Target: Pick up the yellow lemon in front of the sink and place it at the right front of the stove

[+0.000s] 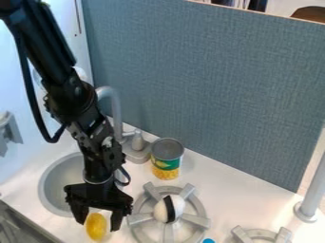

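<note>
The black gripper (98,223) hangs at the lower left of the camera view, in front of the sink's right edge, pointing down. Its two fingers stand apart, open, with a yellow oval object (96,227) between them. A light gap shows on either side of that object, and I cannot tell whether either finger touches it. To the right, a white round object with a black band (169,209) rests on the grey stove burner (141,229). Behind the burner stands a can with a green and yellow label (167,159), upright.
The round sink (52,187) lies left of and behind the gripper, with a grey faucet (117,114) at its back. A blue-grey panel (209,85) rises behind the counter. A second burner (262,233), a blue item (208,241) and a grey post (312,194) are at the right.
</note>
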Action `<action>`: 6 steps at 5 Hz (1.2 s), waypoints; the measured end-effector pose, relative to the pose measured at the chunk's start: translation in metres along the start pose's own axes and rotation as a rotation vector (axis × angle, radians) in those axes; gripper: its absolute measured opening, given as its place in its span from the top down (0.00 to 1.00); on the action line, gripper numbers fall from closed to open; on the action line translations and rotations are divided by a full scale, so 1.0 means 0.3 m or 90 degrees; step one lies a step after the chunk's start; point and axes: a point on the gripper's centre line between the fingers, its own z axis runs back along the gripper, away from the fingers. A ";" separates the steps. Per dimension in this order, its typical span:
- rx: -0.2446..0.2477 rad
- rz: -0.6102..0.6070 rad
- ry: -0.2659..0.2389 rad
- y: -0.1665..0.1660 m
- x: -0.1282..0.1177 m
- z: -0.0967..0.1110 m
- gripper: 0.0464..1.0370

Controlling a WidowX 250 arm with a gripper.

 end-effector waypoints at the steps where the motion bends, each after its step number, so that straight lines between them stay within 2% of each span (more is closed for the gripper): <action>1: 0.020 0.023 0.026 0.008 0.001 -0.023 0.04; 3: 0.076 0.023 0.082 0.036 -0.006 -0.100 0.04; 5: 0.085 -0.014 0.095 0.035 0.018 -0.125 0.07; 6: 0.071 -0.093 0.102 0.028 0.002 -0.099 0.31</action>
